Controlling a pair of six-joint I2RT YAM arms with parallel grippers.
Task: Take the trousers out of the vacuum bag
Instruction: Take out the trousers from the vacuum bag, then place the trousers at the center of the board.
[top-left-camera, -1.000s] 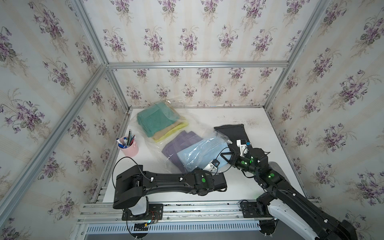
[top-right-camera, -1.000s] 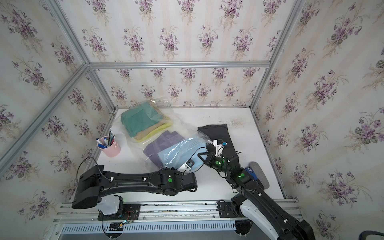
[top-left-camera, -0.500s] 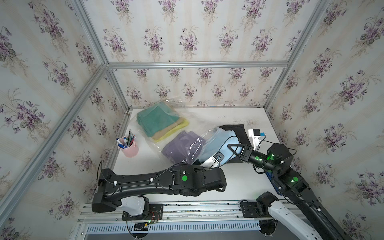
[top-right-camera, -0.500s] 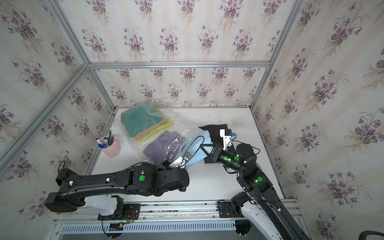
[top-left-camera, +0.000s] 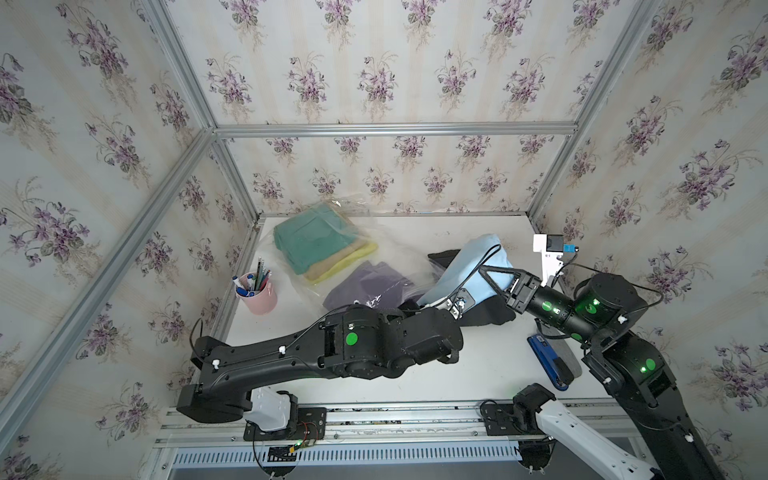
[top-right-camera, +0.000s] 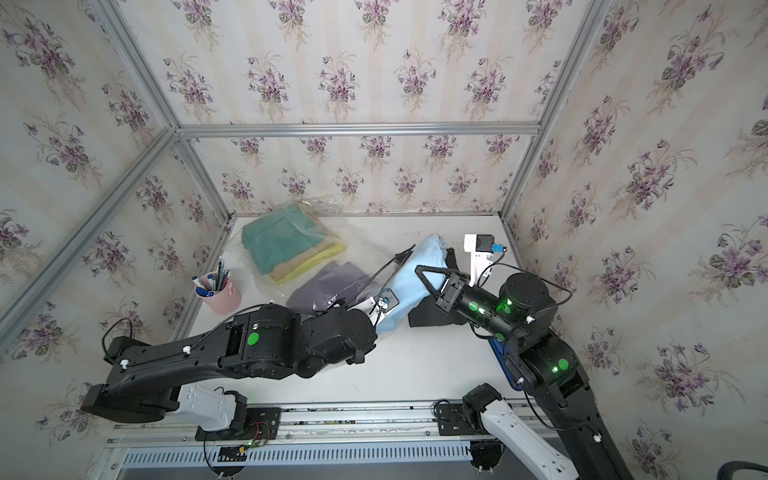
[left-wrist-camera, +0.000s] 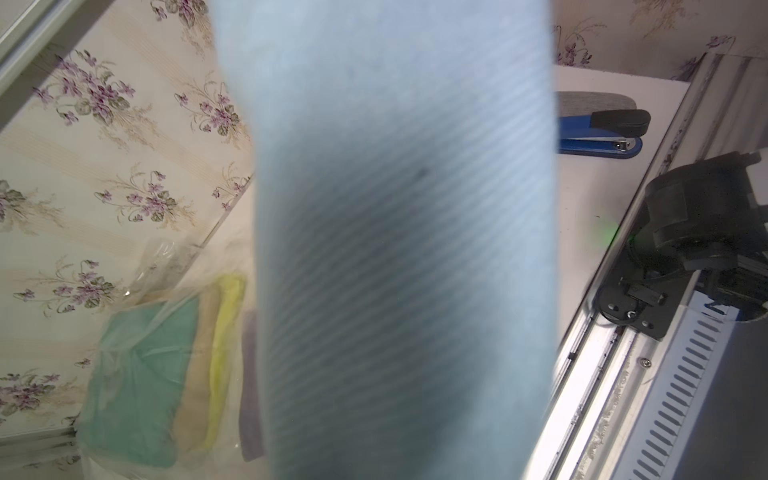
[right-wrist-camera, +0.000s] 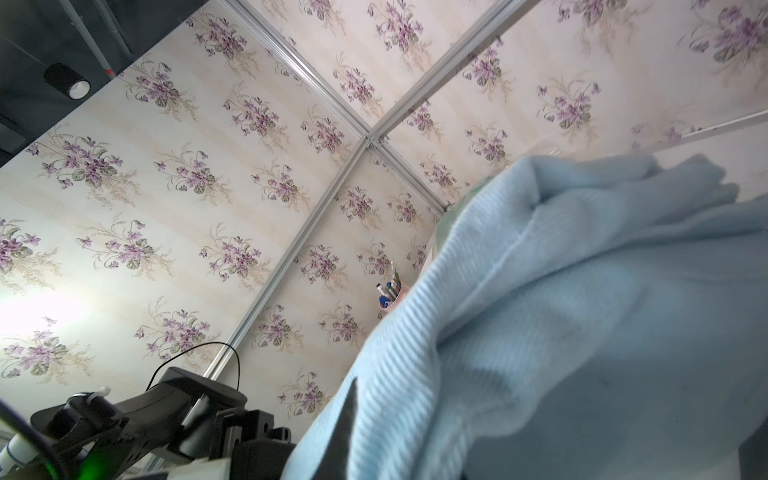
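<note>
1. Right pincer (top-left-camera: 484, 271): closed on the blue pair (top-left-camera: 469, 266), which is raised clear of the bag (top-left-camera: 399, 253), above the grey pair (top-left-camera: 488, 318) lying on the desk (top-left-camera: 478, 374).
2. Left pincer (top-left-camera: 461, 291): buried under the blue cloth; I cannot tell how its jaws stand.
3. My reading: two pairs are out; the purple (top-left-camera: 368, 284), teal (top-left-camera: 311, 241), tan (top-left-camera: 328, 268) and yellow (top-left-camera: 357, 253) pairs remain bagged.
4. Desk: white, also bearing a pen cup (top-left-camera: 255, 291) and a stapler (top-left-camera: 548, 361).
5. Room: floral-papered walls on aluminium framing.
</note>
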